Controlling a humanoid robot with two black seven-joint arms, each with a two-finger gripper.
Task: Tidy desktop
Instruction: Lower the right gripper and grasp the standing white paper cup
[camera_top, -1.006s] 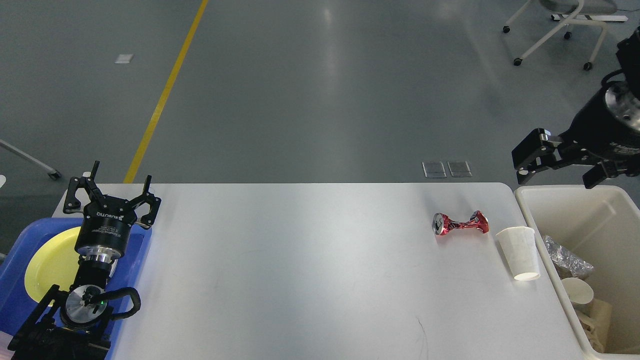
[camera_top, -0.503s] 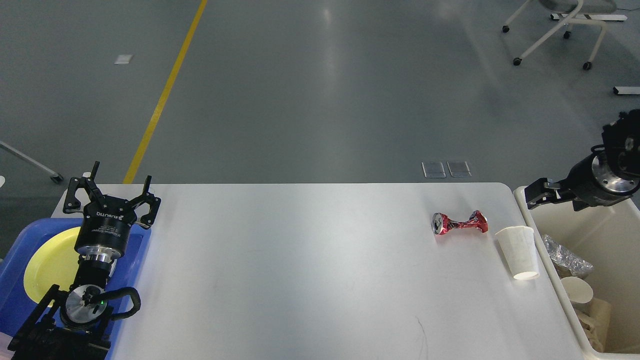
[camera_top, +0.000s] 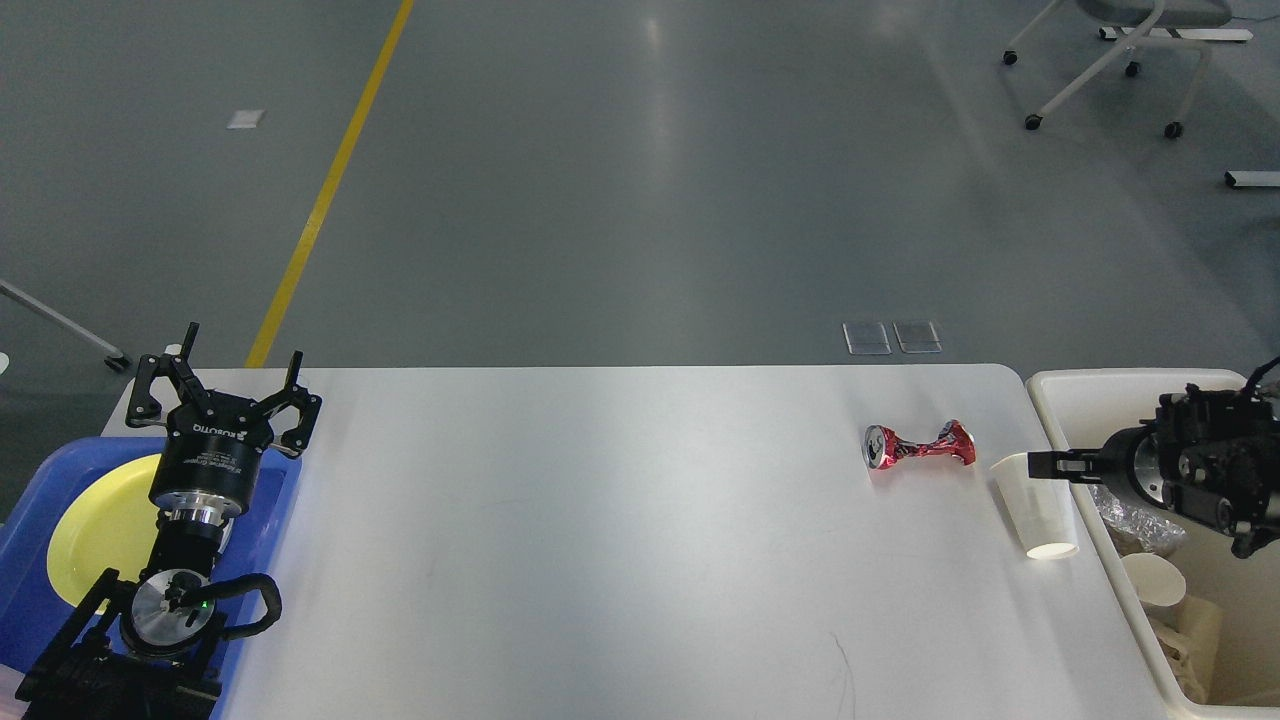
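R pincer (camera_top: 1040, 463), grip state unclear, at paper cup (camera_top: 1040, 508) on desktop (camera_top: 620, 520); L pincer (camera_top: 222, 388) spread.

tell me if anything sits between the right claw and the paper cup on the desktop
Nothing visible does. The right claw reaches in over the bin's rim, its tips at the upper part of the paper cup. The crushed red can lies to the cup's left on the desktop, out of the way.

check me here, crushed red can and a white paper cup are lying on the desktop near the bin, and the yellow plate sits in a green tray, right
Not quite. The head view shows the yellow plate in a blue tray, not green. The crushed red can and white paper cup do lie on the desktop near the bin.
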